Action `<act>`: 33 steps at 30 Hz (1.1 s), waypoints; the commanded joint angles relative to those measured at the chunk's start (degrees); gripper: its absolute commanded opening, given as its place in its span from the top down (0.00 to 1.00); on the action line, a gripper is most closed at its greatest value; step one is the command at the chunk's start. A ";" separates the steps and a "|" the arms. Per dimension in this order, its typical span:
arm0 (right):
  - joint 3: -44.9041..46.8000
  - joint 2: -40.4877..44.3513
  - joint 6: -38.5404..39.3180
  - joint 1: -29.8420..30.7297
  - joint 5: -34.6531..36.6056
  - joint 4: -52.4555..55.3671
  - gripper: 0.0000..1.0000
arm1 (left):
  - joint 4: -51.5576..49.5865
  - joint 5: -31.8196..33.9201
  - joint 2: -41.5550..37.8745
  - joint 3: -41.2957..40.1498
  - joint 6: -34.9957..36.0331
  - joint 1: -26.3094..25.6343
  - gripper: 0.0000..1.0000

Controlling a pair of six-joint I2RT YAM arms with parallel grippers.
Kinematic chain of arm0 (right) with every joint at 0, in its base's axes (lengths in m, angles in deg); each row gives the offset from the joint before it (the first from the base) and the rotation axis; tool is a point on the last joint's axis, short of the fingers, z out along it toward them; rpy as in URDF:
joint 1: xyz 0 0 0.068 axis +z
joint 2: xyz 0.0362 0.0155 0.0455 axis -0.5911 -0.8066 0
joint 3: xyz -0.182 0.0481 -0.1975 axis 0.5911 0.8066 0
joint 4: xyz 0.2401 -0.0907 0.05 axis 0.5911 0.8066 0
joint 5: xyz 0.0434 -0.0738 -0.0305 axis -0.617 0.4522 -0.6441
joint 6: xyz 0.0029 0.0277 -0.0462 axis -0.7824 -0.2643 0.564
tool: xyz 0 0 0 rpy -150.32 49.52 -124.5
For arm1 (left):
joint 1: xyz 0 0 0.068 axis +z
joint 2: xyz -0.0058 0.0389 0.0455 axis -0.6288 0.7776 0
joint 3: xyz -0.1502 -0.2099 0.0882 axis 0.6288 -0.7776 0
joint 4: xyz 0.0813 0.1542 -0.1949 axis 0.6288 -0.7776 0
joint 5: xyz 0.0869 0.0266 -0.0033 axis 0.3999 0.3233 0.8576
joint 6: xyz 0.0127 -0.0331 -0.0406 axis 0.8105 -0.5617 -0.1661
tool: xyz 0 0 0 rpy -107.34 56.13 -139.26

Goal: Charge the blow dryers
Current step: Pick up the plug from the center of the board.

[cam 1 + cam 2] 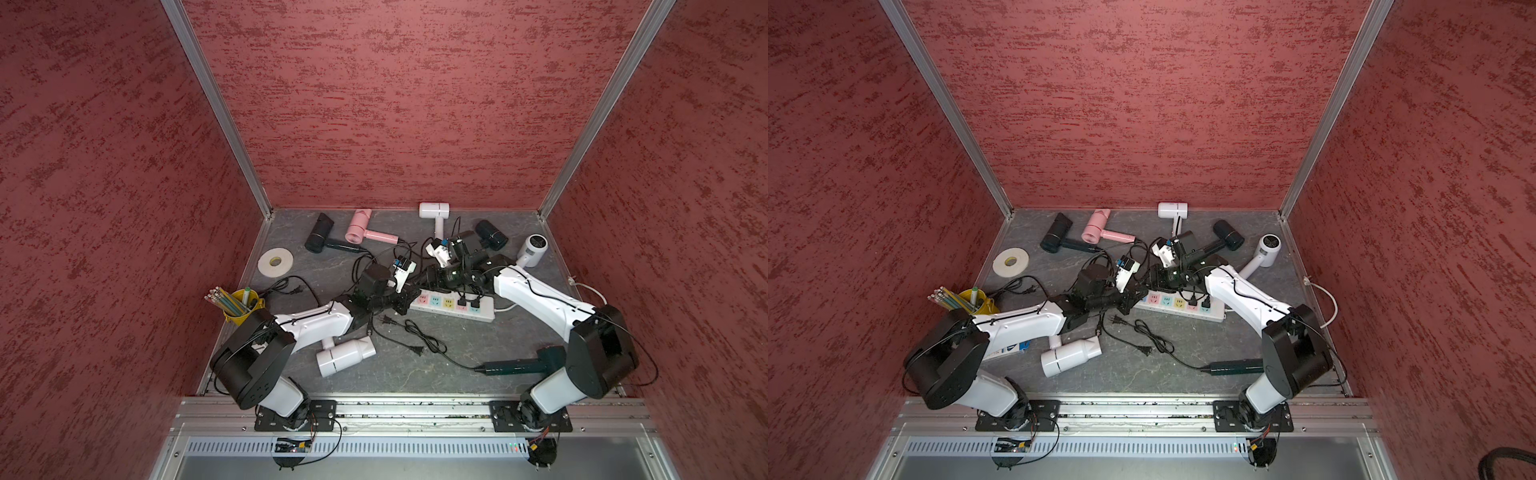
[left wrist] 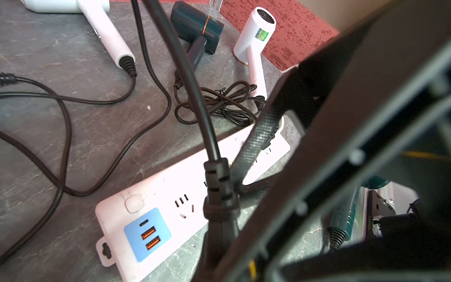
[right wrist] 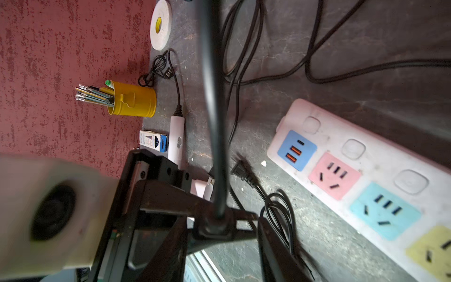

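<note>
The left pincer [image 1: 409, 296] is clamped on a black plug [image 2: 220, 195], held upright just above the power strip [image 2: 158, 190], which lies lengthwise across the desk [image 1: 498, 340]; the right pincer is part open beside it, and the blow dryers [image 1: 358, 229] lie scattered around.

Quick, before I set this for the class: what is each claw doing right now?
Left claw: closed, holding a black plug on its cord.
Right claw: open, jaws apart beside that plug.
</note>
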 commanded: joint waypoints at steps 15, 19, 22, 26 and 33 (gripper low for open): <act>-6.49 -3.96 3.35 -2.46 -5.78 8.35 0.64 | -0.80 -0.53 -1.23 1.47 4.59 -0.95 0.94; -8.65 -4.92 3.71 -3.51 -6.26 10.38 0.66 | -1.57 -0.55 -1.47 1.82 5.33 -1.51 0.95; -9.57 -5.91 4.15 -4.04 -7.05 11.27 0.67 | -1.96 -0.30 -1.53 2.00 5.74 -1.95 0.95; -10.19 -7.12 4.52 -4.08 -8.29 11.70 0.69 | -2.05 -0.20 -1.56 2.06 6.00 -2.05 0.95; -10.54 -8.83 5.66 -4.14 -9.88 12.82 0.74 | -2.14 -0.20 -1.27 2.17 6.16 -2.14 0.95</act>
